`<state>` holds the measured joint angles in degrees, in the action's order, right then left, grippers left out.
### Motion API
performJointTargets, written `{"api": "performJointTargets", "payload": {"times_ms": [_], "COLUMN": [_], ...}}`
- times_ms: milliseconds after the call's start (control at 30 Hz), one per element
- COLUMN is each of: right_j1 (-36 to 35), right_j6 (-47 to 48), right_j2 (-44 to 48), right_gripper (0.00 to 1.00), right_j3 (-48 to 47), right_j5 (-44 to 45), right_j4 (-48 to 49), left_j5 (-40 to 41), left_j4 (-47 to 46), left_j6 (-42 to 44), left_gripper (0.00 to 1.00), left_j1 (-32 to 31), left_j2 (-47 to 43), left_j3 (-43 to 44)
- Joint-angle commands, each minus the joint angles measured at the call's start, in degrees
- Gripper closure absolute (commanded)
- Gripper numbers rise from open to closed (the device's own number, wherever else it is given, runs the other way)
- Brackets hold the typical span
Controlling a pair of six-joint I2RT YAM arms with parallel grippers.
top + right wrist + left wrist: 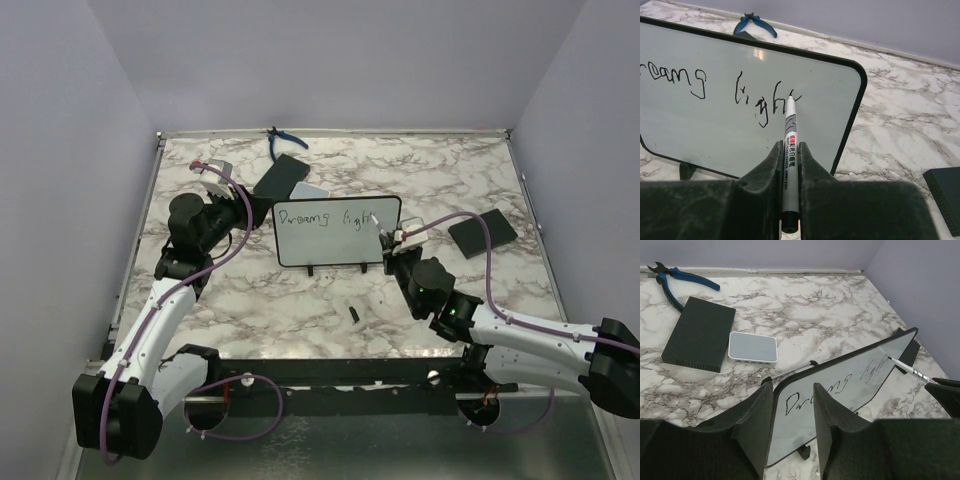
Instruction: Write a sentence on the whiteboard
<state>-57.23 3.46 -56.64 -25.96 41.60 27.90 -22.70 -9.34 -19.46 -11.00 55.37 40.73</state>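
The whiteboard (335,240) stands on its little black feet mid-table, with "Dreamg ligh" in thin dark marker as the sentence (325,217) across its top. My left gripper (250,205) is at the board's left end. In the left wrist view, the left gripper (792,390) straddles the whiteboard (855,375), one finger at the frame edge and the other across the face. My right gripper (789,145) is shut on a grey marker (790,135). The marker's tip touches the whiteboard (700,125) at the last stroke of the sentence (755,102).
Blue pliers (280,142) lie at the back edge. A flat black box (700,332) and a small grey-white pad (752,346) lie behind the board. Another black rectangle (482,232) lies to the right. A small black cap (354,313) lies in front of the board.
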Motion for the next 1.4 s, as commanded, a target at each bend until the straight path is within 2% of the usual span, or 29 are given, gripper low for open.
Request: {"api": "performJointTargets", "payload": {"times_ms": [0, 200, 233, 300, 1367], "right_j1": [0.46, 0.46, 0.46, 0.46, 0.46], "right_j6": [-1.09, -2.78, -3.04, -3.28, -9.54], "right_j2": [-0.11, 0.84, 4.49, 1.43, 2.44], "right_gripper": [0.99, 0.99, 0.99, 0.99, 0.99], "right_j3": [-0.79, -0.09, 0.06, 0.36, 0.99], "right_j5": [2.00, 2.31, 2.42, 2.67, 5.46], "right_j4": [-0.04, -2.02, -2.28, -2.91, -9.38], "left_j5": [0.40, 0.40, 0.39, 0.40, 0.24], "left_j4": [-1.18, -1.13, -1.15, -1.17, -1.32], "left_j6": [0.35, 0.36, 0.34, 0.36, 0.21], "left_gripper": [0.60, 0.60, 0.60, 0.59, 0.59], "left_j1": [-0.27, -0.30, -0.29, -0.28, -0.26], "left_j2": [-1.23, -1.23, -1.23, -1.23, -1.41], "left_j3": [-0.69, -0.74, -0.73, -0.73, -0.74]}}
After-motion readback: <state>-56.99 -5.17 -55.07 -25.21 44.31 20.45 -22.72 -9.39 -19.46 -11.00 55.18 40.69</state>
